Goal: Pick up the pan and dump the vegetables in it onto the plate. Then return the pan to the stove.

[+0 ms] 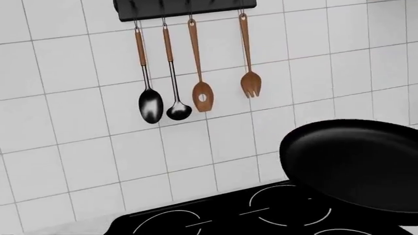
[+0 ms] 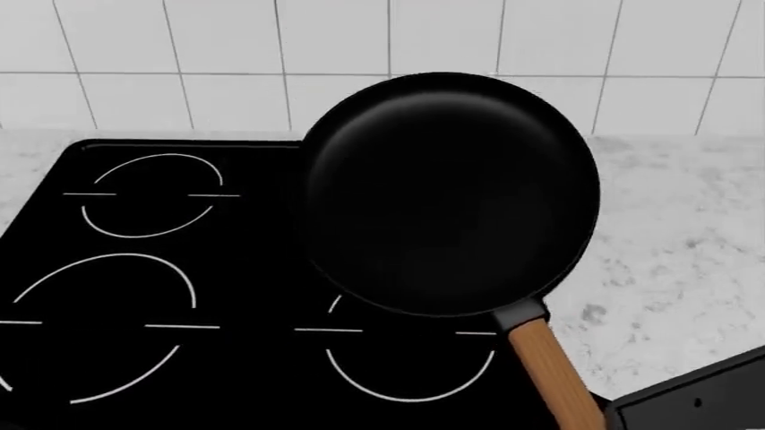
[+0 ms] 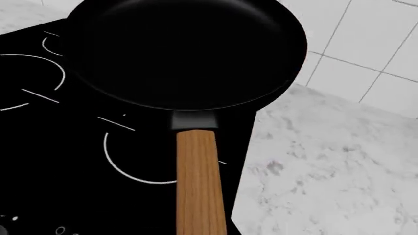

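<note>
We see the pan (image 2: 449,193) filling the centre and upper right of the head view, empty, above the stove (image 2: 156,296); its wooden handle (image 3: 199,181) runs to the lower edge; our right pincer, at the lower right, is gripping the handle; set down too far right, we judge, the pan could overhang the marble counter (image 2: 682,251) and tip.

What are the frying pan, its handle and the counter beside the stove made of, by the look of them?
The pan looks like matte black coated metal: dark, with only a soft sheen. Its handle seems light-brown wood, with faint lengthwise grain. The counter looks like pale stone, perhaps marble, from its grey speckled veining. The stove appears to be glossy black glass with thin white burner lines. All of it is a simulator's render.
</note>
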